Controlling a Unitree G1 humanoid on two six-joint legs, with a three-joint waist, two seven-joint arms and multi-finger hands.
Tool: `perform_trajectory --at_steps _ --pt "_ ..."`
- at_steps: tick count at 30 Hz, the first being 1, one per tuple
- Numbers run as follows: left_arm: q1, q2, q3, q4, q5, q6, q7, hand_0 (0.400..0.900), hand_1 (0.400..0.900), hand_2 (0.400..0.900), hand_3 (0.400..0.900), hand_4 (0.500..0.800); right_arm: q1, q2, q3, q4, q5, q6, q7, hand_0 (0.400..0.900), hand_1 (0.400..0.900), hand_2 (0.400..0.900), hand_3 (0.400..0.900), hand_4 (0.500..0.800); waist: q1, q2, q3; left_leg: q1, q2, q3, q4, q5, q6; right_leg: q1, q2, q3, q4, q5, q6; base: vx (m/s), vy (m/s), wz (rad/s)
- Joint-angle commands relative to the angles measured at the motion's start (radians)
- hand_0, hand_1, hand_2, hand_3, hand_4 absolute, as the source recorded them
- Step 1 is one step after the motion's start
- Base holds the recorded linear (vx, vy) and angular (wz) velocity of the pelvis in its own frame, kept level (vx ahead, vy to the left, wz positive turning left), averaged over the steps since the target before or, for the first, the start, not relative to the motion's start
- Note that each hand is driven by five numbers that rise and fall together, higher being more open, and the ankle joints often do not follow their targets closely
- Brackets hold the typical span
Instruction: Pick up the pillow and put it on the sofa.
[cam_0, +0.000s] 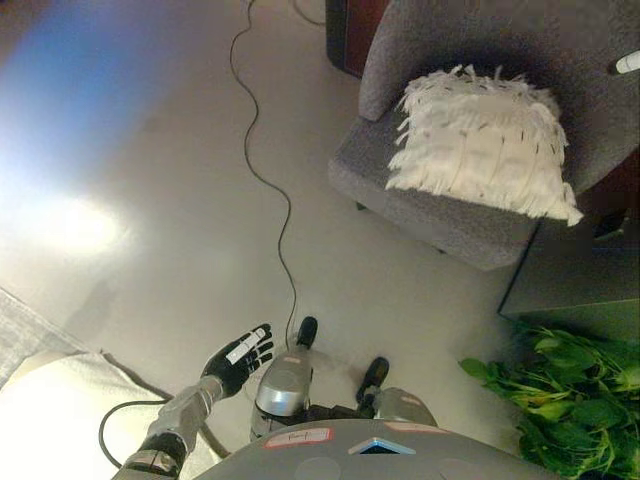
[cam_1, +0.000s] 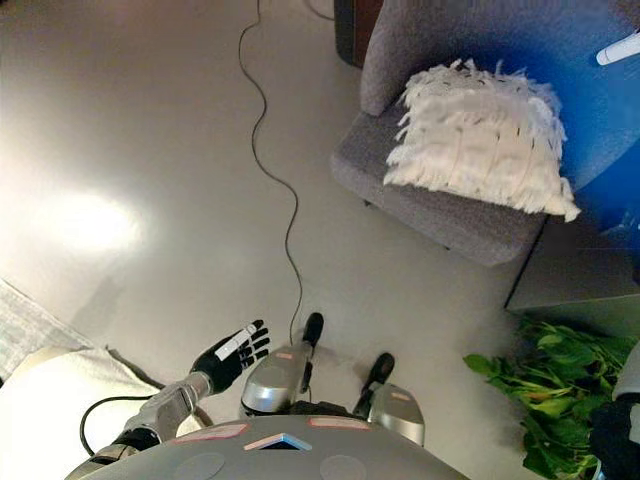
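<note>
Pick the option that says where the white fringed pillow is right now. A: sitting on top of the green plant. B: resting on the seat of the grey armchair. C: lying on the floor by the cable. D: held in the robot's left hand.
B: the white fringed pillow lies on the seat of the grey armchair, leaning toward its backrest, while the left hand is open and empty low over the floor.

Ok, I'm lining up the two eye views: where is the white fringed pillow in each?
Left eye view: the pillow lies upper right, on the grey sofa seat.
Right eye view: the pillow again lies upper right on that seat.
Shared landmark: the green plant at lower right.
</note>
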Motion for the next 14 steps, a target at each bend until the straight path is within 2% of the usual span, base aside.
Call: perform_trajectory --at_steps 1,5,7,8,9,12,14 --pt "-0.006 0.033 -0.058 0.047 0.017 -0.027 -0.008 0.9 0.9 0.9 0.9 0.8 0.04 -0.065 0.014 -0.073 0.052 -0.082 -0.064 0.9 0.9 0.9 0.9 0.8 -0.005 -0.053 -0.131 0.072 0.066 0.052 -0.007 -0.142 -0.081 -0.001 -0.069 0.005 -0.001 -0.042 0.078 0.0 0.008 -0.06" --pt "-0.022 0.025 -0.042 0.072 0.032 -0.026 0.002 0.9 0.9 0.9 0.9 0.8 0.231 -0.032 -0.119 -0.156 0.122 -0.137 -0.085 0.9 0.9 0.9 0.9 0.8 -0.03 -0.06 -0.14 0.089 0.068 0.063 -0.007 -0.153 -0.076 0.008 -0.067 0.018 -0.001 -0.043 0.079 -0.01 0.006 -0.08" --pt "-0.04 0.008 -0.024 0.09 0.044 -0.022 0.027 0.9 0.9 0.9 0.9 0.8 0.43 0.024 -0.233 -0.251 0.119 -0.158 -0.108 0.9 0.9 0.9 0.9 0.8 -0.055 -0.062 -0.14 0.104 0.068 0.076 -0.007 -0.163 -0.07 0.014 -0.065 0.031 -0.001 -0.042 0.079 -0.03 0.004 -0.18" --pt "-0.041 0.008 -0.023 0.093 0.048 -0.022 0.031 0.9 0.9 0.9 0.9 0.8 0.47 0.035 -0.256 -0.268 0.121 -0.158 -0.103 0.9 0.9 0.9 0.9 0.8 -0.057 -0.065 -0.141 0.108 0.067 0.079 -0.007 -0.165 -0.069 0.015 -0.065 0.034 -0.001 -0.042 0.079 -0.02 0.002 -0.19" --pt "-0.048 0.0 -0.012 0.105 0.058 -0.02 0.04 0.9 0.9 0.9 0.9 0.8 0.574 0.08 -0.298 -0.314 0.098 -0.167 -0.111 0.9 0.9 0.9 0.9 0.8 -0.073 -0.063 -0.14 0.114 0.067 0.088 -0.007 -0.168 -0.066 0.019 -0.063 0.042 -0.001 -0.041 0.079 -0.02 0.004 -0.19" --pt "-0.072 -0.01 0.008 0.144 0.077 -0.015 0.058 0.9 0.9 0.9 0.9 0.8 0.768 0.174 -0.356 -0.406 0.071 -0.161 -0.13 0.9 0.9 0.9 0.9 0.8 -0.103 -0.064 -0.14 0.13 0.068 0.106 -0.007 -0.178 -0.06 0.024 -0.061 0.06 -0.001 -0.04 0.079 -0.01 0.001 -0.18" --pt "-0.082 -0.011 0.014 0.164 0.086 -0.017 0.067 0.9 0.9 0.9 0.9 0.8 0.821 0.213 -0.37 -0.416 0.056 -0.155 -0.128 0.9 0.9 0.9 0.9 0.8 -0.112 -0.065 -0.14 0.135 0.067 0.113 -0.007 -0.18 -0.059 0.026 -0.06 0.066 -0.001 -0.038 0.08 0.0 -0.002 -0.1"
